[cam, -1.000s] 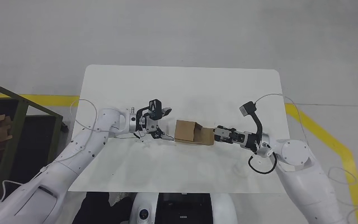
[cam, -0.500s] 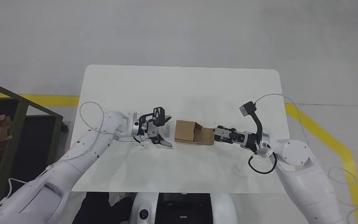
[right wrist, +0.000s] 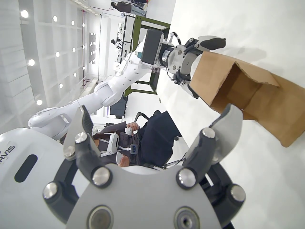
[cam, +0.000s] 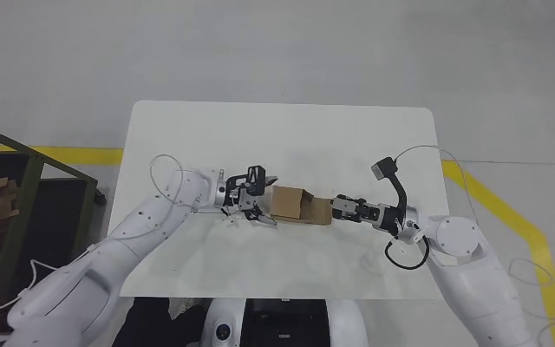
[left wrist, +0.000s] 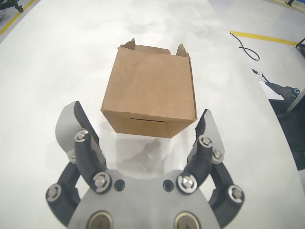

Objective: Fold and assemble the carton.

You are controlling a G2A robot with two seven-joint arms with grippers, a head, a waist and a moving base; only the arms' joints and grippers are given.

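Two grippers flank one brown corrugated-cardboard carton (cam: 289,203), which lies on its side on the white table (cam: 286,130).

Left gripper (left wrist: 141,110): released, jaws spread wide, straddling the carton's closed end. Pads sit just beside the side walls, no contact visible.

Carton: closed end with a tab slot faces the left gripper, open mouth faces the right gripper. Flaps are unfolded with ragged edges. One loose flap (right wrist: 281,110) lies flat on the table at the mouth.

Right gripper (right wrist: 157,111): also released, fingers far apart. One fingertip is near the mouth, how high above the table, cannot tell.

Handling, judged:
- Empty, so light, and likely to slide on the smooth table unless braced at the closed end.
- Walls are thin, stiff along the creases, and will buckle under a hard pinch mid-panel.
- Best hold: the left jaws squeeze gently near the closed-end corners, where the board looks doubled. The right gripper pinches a flap near its free edge and folds it about the crease.
- Torn flap edges could rip further if yanked.
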